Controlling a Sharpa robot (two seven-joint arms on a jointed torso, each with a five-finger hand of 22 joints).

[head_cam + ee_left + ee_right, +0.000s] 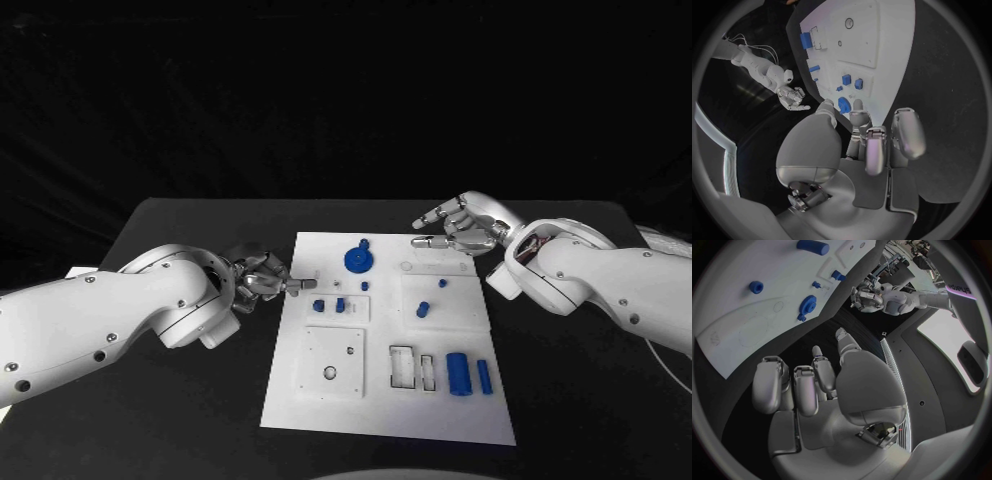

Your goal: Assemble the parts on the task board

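Observation:
The white task board [329,345] lies in the middle of the black table. My left hand [265,275] is at the board's left edge and holds nothing; the left wrist view shows no part in its fingers. My right hand [462,226] hovers at the board's far right corner, fingers apart and holding nothing. A blue gear [359,260] sits at the far end of the board, also seen as the gear [808,304] ahead of my right hand [817,385].
Two small blue pieces [330,306] lie near the left hand and another blue piece [423,309] at mid board. Two blue cylinders [469,374] stand beside white slots at the near right. A square plate with a hole [330,372] takes up the near left.

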